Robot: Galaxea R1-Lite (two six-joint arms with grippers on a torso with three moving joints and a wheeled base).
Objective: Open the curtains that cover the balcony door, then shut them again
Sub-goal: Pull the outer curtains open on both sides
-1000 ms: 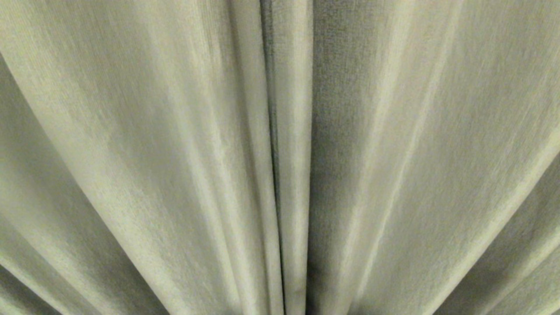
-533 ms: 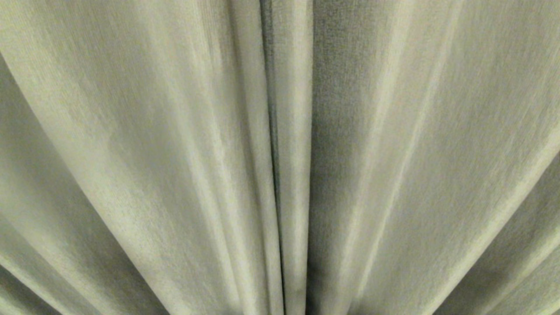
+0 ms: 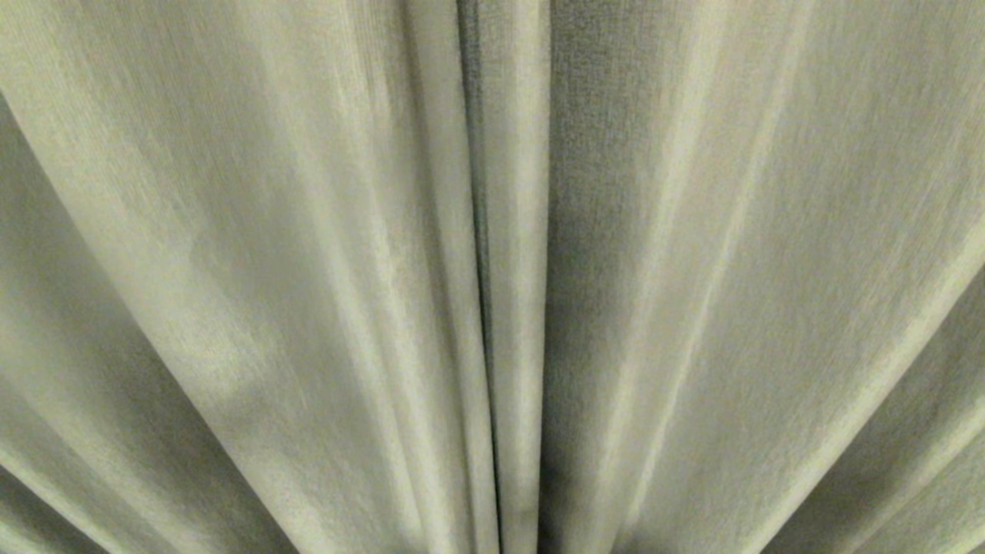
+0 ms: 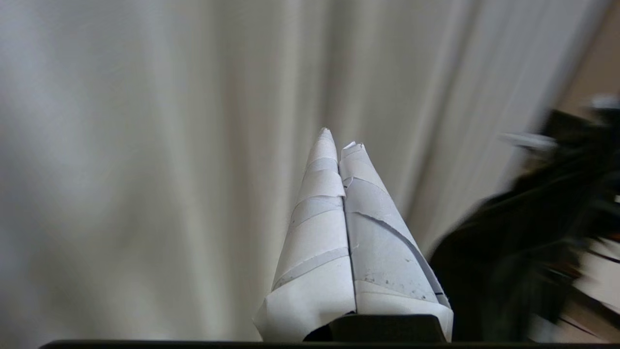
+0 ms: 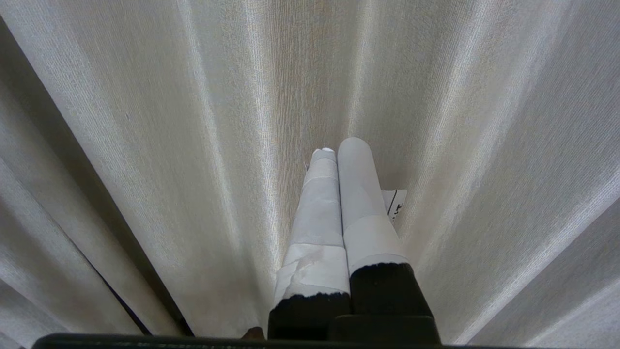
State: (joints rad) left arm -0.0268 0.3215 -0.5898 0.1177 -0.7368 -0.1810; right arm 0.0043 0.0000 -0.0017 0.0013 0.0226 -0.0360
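Observation:
The cream curtains [image 3: 308, 269] hang shut in vertical folds and fill the head view; two panels meet at a dark seam [image 3: 483, 308] near the middle. The balcony door is hidden behind them. My left gripper [image 4: 339, 138], its fingers wrapped in white tape, is shut and empty, pointing at the curtains [image 4: 145, 169] with a gap between tips and fabric. My right gripper [image 5: 341, 145], also taped, is shut with nothing in it; its tips are close against the curtain fabric [image 5: 193, 145]. Neither arm shows in the head view.
A dark blurred shape [image 4: 542, 232] lies to one side of the left gripper in the left wrist view. A narrow dark gap [image 5: 121, 295] shows between curtain folds in the right wrist view.
A soft shadow has spread over the lower left folds of the curtains in the head view. The folds themselves have not shifted.

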